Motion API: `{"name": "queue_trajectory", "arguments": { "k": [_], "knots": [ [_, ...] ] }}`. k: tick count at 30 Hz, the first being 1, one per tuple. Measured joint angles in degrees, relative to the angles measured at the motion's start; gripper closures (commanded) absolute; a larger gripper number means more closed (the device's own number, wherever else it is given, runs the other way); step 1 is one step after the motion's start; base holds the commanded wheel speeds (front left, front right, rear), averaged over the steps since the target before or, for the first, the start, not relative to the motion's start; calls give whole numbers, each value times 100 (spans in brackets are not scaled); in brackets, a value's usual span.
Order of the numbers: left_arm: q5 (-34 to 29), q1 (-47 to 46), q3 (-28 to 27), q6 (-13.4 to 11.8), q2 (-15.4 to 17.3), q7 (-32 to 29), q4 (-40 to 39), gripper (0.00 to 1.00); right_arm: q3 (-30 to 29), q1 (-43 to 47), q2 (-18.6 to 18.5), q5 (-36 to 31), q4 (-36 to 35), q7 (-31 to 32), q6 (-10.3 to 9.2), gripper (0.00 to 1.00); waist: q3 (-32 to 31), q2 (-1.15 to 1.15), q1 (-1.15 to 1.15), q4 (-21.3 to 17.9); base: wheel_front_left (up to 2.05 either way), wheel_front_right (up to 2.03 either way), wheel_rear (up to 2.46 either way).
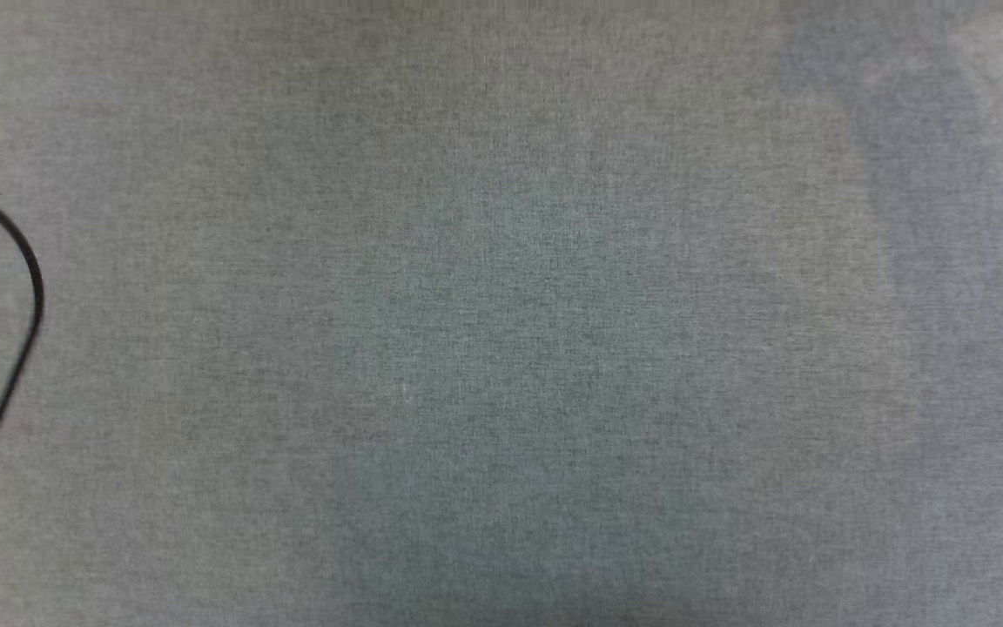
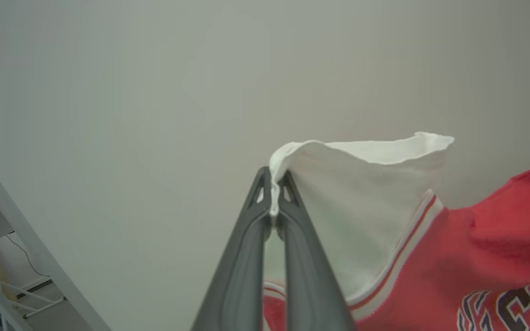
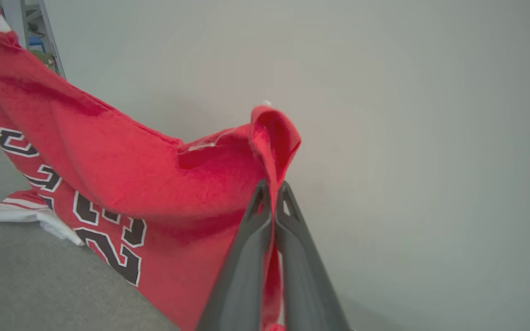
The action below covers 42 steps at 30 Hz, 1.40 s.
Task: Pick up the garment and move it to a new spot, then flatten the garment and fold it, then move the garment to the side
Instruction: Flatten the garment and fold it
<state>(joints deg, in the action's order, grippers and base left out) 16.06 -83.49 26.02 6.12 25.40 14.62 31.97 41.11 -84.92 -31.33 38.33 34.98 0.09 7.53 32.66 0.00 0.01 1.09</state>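
left hand (image 2: 274,183) gripping the garment (image 2: 490,248) by its white sleeve (image 2: 361,207), right hand (image 3: 273,192) pinching a red fold, printed body hanging to its left, touching grey desk (image 3: 39,280)

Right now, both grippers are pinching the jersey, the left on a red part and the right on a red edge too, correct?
Not quite. The left gripper pinches the jersey by its white sleeve, not a red part; the left wrist view shows it. The right gripper does hold a red edge.
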Motion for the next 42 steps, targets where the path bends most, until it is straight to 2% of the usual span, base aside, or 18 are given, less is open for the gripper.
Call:
{"name": "queue_trajectory", "arguments": {
  "k": [11,19,25,36,42],
  "knots": [
    [298,3819,-486,-815,458,4,-1965,100,916,2169,-367,515,-427,-456,0,100,-872,0,-1,-23,0,0,0],
    [486,6216,-359,-1341,398,1,-2655,100,1162,3695,-781,903,-800,-572,0,100,-1660,0,-1,2,0,0,0],
    [832,7665,-339,-1679,401,-105,-3058,100,1280,4729,-1000,985,-957,-619,0,100,-2224,0,-1,33,0,0,0],
    [1546,9530,-103,-1793,321,-435,-3321,100,1062,6469,-1168,1184,-1254,-624,0,100,-3053,0,-1,132,0,0,0],
    [1953,10130,37,-1625,361,-768,-3339,100,735,7436,-1288,1247,-1475,-615,0,100,-3337,0,-1,212,0,0,0]
  ]
}}
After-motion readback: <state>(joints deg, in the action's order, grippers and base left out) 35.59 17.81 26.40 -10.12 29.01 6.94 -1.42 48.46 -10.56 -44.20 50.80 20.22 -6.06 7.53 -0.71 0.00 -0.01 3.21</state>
